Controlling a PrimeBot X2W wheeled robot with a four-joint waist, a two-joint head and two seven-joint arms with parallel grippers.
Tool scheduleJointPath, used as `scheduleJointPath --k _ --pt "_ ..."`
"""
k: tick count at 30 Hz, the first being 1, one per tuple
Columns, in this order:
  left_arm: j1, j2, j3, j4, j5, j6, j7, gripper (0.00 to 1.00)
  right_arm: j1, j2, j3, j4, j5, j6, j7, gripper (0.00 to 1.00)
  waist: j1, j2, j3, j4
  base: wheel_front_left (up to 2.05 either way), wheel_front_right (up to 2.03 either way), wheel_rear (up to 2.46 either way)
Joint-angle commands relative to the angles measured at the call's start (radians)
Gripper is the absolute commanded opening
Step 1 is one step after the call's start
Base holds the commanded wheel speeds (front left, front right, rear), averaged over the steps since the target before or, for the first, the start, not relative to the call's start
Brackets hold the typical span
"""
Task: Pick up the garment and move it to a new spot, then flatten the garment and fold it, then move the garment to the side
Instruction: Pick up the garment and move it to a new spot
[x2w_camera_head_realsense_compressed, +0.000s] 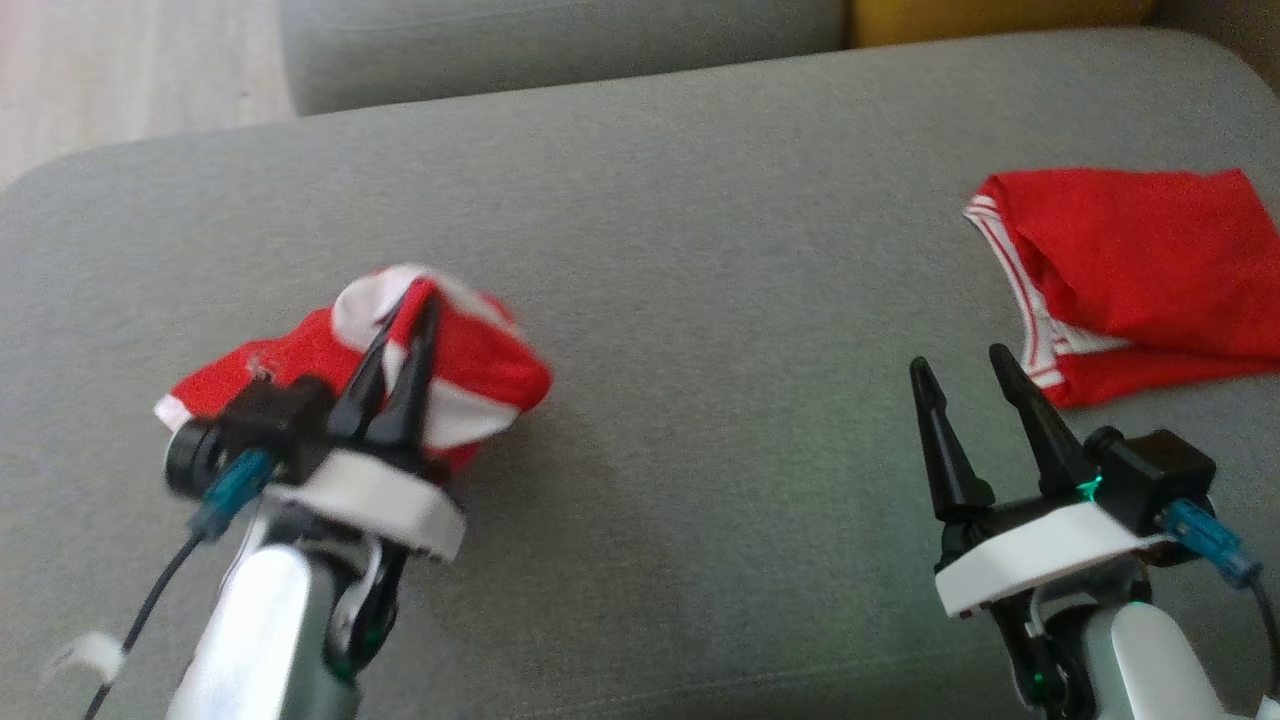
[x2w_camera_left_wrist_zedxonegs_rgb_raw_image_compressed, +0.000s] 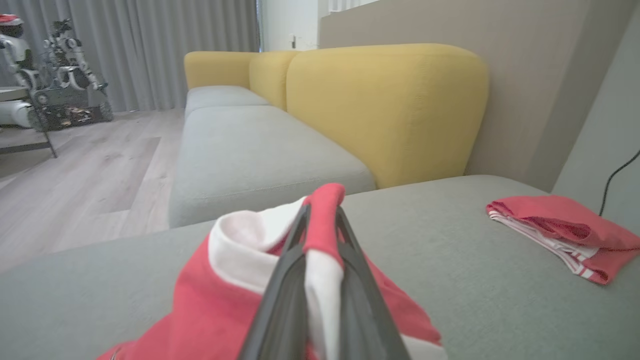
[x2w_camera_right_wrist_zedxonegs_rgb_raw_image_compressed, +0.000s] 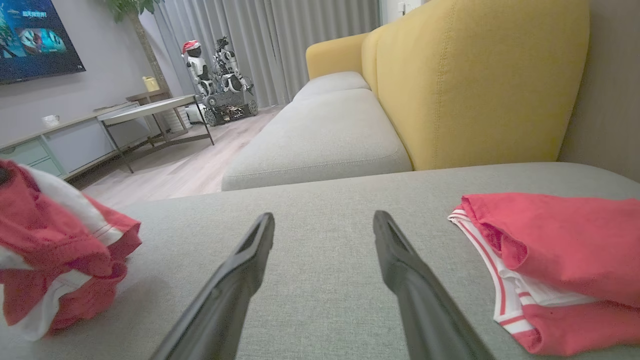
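A crumpled red and white garment is bunched at the left of the grey sofa cushion. My left gripper is shut on a fold of it, and the cloth drapes over the tips of the fingers in the left wrist view. The same bundle sits at the left edge of the right wrist view. My right gripper stands open over bare cushion, with nothing between its fingers.
A second red garment with white striped trim lies folded at the right of the cushion, also seen as folded cloth beside my right gripper. Yellow backrests rise behind. Wooden floor, a low table and a parked robot lie beyond.
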Motion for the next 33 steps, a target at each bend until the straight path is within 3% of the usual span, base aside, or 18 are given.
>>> scheduleJointPath --k 1,8,15,16,17,18,27,33 --pt "-0.105 -0.003 0.012 -0.025 0.013 -0.010 0.000 0.00 -0.046 -0.003 0.026 -0.041 0.008 -0.001 -0.010 1.00 0.0001 -0.0001 0.034 -0.045 0.00 0.00 0.00" --pt "-0.256 -0.049 -0.091 0.086 0.034 -0.045 -0.006 0.00 -0.078 -0.003 0.034 -0.026 0.031 -0.001 -0.032 1.00 0.0001 -0.0001 0.119 -0.153 0.00 0.00 0.00" --pt "-0.343 -0.067 -0.142 0.281 0.010 -0.070 -0.002 0.00 -0.103 -0.003 0.043 -0.004 0.057 -0.001 -0.059 1.00 0.0001 -0.0001 0.184 -0.195 0.00 0.00 0.00" --pt "-0.353 -0.068 -0.147 0.313 0.006 -0.073 -0.001 0.07 -0.107 -0.003 0.045 0.000 0.060 -0.001 -0.063 1.00 0.0001 -0.0001 0.189 -0.197 0.00 0.00 0.00" --pt "-0.363 -0.069 -0.150 0.339 0.003 -0.074 -0.004 0.86 -0.110 -0.003 0.046 0.004 0.062 -0.001 -0.066 1.00 0.0001 -0.0001 0.192 -0.198 0.00 0.00 0.00" --pt "-0.373 -0.070 -0.152 0.358 0.002 -0.075 -0.016 1.00 -0.113 -0.003 0.047 0.007 0.063 -0.001 -0.069 1.00 0.0001 -0.0001 0.193 -0.199 0.00 0.00 0.00" --pt "-0.367 -0.074 -0.172 0.369 0.000 -0.067 -0.096 1.00 -0.114 -0.003 0.033 0.026 0.054 -0.001 -0.076 1.00 0.0001 -0.0001 0.163 -0.157 0.00 0.00 0.00" --pt "-0.277 -0.052 -0.129 0.253 -0.004 0.005 -0.140 1.00 -0.106 -0.003 0.021 0.023 0.033 -0.001 -0.064 1.00 0.0001 -0.0001 0.125 -0.099 0.00 0.00 0.00"
